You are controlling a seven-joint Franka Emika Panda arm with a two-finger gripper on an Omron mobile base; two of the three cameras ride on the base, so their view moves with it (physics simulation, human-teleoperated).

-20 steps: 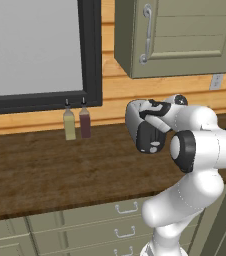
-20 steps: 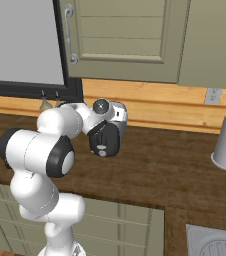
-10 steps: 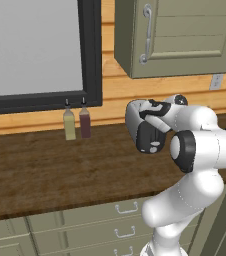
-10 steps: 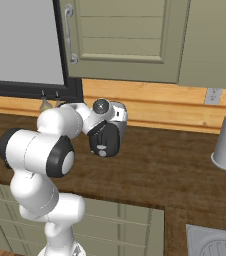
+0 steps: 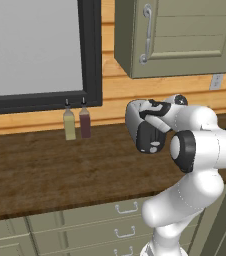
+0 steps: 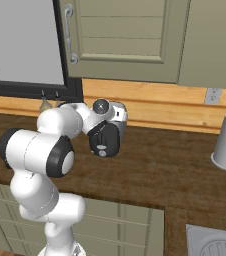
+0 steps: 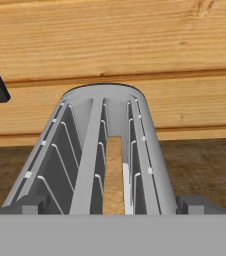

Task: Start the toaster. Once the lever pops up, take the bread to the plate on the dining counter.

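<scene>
Left base view: two bottles [image 5: 77,123] (under window [image 5: 35,47]) beside arm

The silver-grey toaster [image 7: 105,150] sits against the wooden wall, its two slots facing up. A tan bread slice [image 7: 114,175] stands on edge, seemingly in the right slot.

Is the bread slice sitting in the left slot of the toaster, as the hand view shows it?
No. In the hand view the tan bread stands in the right slot of the toaster; the left slot holds only wire guides.
</scene>
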